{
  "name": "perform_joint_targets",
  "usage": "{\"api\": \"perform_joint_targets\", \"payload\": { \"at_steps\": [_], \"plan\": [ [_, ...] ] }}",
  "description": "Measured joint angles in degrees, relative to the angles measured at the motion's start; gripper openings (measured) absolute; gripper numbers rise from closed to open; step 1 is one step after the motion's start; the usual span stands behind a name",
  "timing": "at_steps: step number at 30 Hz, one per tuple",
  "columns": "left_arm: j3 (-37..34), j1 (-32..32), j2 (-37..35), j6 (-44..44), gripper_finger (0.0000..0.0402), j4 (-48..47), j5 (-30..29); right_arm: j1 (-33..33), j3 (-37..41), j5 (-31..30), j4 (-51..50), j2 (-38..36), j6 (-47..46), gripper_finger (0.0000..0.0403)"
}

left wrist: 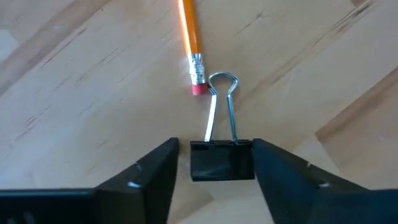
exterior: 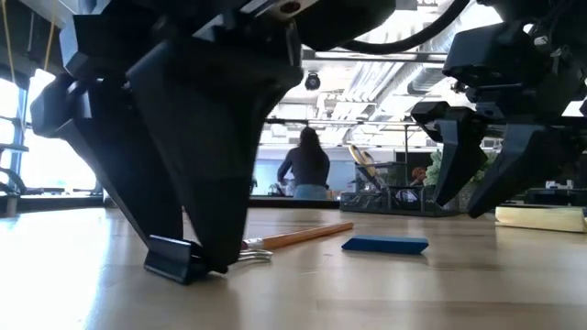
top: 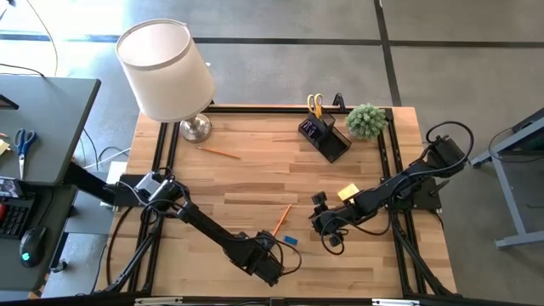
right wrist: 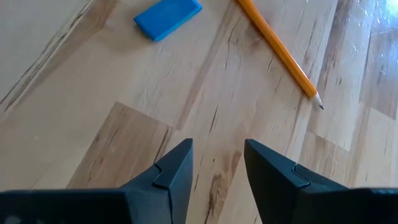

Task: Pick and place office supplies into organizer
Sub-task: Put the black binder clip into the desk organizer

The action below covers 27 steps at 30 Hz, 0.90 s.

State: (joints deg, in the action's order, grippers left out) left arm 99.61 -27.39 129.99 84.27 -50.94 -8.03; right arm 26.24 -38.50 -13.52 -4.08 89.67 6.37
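Note:
A small black binder clip [left wrist: 221, 162] lies on the wooden table with its wire handles [left wrist: 222, 106] pointing at the eraser end of an orange pencil [left wrist: 190, 37]. My left gripper [left wrist: 216, 168] points down near the table's near edge, open, with one finger on each side of the clip's body. My right gripper [right wrist: 219, 165] hangs open a little above the table, to the right of a blue eraser [right wrist: 168, 17]; nothing is between its fingers. The black organizer [top: 325, 136] stands at the far right with yellow-handled scissors [top: 315, 104] upright in it. My left gripper comes at the clip from above. One finger [left wrist: 273, 171] stands right at the clip's side [left wrist: 250, 163]; whether it touches, I cannot tell. A narrow gap shows between the other finger [left wrist: 163, 171] and the clip. The clip lies flat on the table.
A yellow sticky-note pad [top: 348, 193] lies just beyond my right gripper. A second pencil [top: 219, 152] lies near the lamp [top: 166, 72] at the far left. A green plant [top: 366, 120] stands beside the organizer. A person stands in the room behind the table [exterior: 304, 165].

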Motion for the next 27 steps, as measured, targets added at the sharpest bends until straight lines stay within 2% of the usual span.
{"api": "perform_joint_targets", "payload": {
  "at_steps": [7,13,18,23,27],
  "plan": [
    [0.13,0.06,0.02,-2.01,0.0135,-1.91,1.62,0.00,0.00,0.00,0.02,0.01,0.04,0.0138],
    [-0.01,0.69,-0.42,-5.40,0.0136,-5.63,3.66,0.00,0.00,0.00,0.01,0.00,0.04,0.0138],
    [-0.32,1.04,-1.71,-6.41,0.0141,-9.78,2.24,0.00,0.00,-0.22,0.00,0.00,0.04,0.0138],
    [-0.24,1.09,-4.92,-9.05,0.0132,-12.35,-2.81,-0.02,0.00,-0.26,0.02,0.00,-0.09,0.0138],
    [-0.23,1.50,-6.63,-15.03,0.0130,-12.98,-10.72,0.00,0.00,-1.36,0.04,0.00,0.00,0.0138]
  ]
}}
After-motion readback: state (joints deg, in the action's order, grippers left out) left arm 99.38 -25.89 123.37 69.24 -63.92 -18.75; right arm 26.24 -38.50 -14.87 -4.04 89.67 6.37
